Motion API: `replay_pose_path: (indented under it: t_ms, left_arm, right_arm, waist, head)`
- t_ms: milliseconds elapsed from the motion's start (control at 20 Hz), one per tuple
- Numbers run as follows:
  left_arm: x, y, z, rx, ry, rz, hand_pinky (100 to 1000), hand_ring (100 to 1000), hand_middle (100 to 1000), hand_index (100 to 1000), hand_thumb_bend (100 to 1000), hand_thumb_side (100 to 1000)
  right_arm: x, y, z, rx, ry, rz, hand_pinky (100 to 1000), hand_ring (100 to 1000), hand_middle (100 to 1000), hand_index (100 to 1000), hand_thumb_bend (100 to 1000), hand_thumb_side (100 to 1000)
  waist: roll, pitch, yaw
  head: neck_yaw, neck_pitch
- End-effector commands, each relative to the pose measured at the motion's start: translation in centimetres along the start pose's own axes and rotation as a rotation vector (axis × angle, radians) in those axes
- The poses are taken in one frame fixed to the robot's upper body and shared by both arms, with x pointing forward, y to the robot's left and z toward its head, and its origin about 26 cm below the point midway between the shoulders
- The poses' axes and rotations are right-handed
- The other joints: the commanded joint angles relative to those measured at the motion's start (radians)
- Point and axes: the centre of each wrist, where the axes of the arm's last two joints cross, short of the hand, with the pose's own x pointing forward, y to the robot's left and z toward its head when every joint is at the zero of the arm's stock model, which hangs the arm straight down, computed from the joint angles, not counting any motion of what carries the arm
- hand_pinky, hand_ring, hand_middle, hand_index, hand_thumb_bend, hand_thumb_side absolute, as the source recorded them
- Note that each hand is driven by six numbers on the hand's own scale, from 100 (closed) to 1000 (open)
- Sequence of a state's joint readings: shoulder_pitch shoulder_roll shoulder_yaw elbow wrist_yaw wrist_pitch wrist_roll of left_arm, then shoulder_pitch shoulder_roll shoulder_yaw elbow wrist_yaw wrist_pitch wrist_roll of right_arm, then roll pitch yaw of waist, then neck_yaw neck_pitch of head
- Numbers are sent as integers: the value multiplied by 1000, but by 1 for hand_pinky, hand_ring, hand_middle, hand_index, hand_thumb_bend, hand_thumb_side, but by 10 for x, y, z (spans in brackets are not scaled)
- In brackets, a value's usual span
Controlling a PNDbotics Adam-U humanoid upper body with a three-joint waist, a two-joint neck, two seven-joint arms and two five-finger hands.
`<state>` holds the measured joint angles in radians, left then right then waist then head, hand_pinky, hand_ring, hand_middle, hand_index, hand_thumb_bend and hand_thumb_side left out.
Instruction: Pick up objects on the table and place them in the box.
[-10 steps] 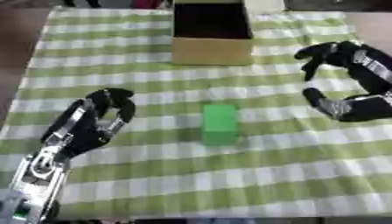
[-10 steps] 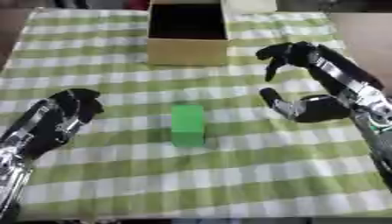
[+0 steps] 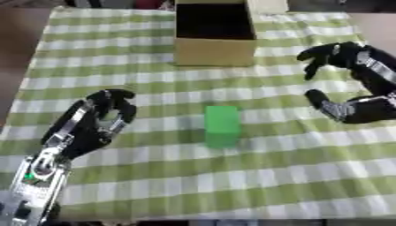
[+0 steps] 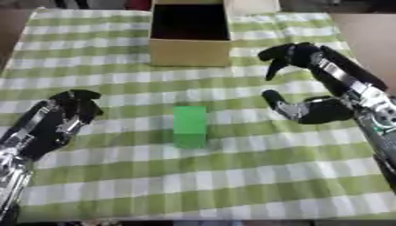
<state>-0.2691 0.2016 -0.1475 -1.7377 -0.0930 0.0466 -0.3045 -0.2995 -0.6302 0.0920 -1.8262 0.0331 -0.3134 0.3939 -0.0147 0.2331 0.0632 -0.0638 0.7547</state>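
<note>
Green block (image 3: 222, 125) — upright on the tabletop (image 3: 193, 185), between both hands, touched by neither. Placed well to the left of the right hand (image 4: 313, 103) and to the right of the left hand (image 3: 97, 126), nearer the camera than the box (image 3: 215, 33).

Right hand: held over the right side of the checked cloth, palm turned toward the block. Fingers (image 4: 282, 53) spread and arched, thumb (image 4: 278, 103) extended low toward the block — wide apart, clamped on nothing. Clear gap of cloth visible between thumb tip and block.

Left hand: positioned at the lower left, forearm entering from the bottom corner. Fingers (image 3: 116, 99) curled inward at the top, gripping nothing. Separated from the block by a strip of cloth.

Box: open cardboard, dark interior, set at the far edge of the tabletop, beyond the block and slightly left of it. Located ahead of and to the left of the right hand, apart from its fingers. Contents not discernible in the dark interior.

Tabletop: covered with green-and-white checked cloth, bare brown surface exposed past the cloth's edges.
</note>
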Motion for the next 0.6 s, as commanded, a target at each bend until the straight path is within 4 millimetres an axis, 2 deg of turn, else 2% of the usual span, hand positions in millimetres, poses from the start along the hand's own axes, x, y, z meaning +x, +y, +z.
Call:
replay_pose_path:
  t_ms: [50,350,600]
  left_arm:
    - [7,7,1,36,-27,-10,924,629,525,758,337,528]
    - [10,10,1,110,-55,14,900,601,513,735,335,501]
    - [13,11,1,139,-74,31,915,611,520,732,336,494]
  right_arm:
    - [2,-9,-1,44,0,46,750,881,654,882,237,281]
    - [0,-9,-6,165,4,79,802,974,822,924,301,286]
    - [-1,-8,-14,266,10,105,812,993,843,937,344,305]
  waist:
    - [-1,-20,3]
    - [-1,-27,11]
    - [1,-31,14]
  head:
    - [-3,-9]
    - [-8,-7]
    - [-13,-5]
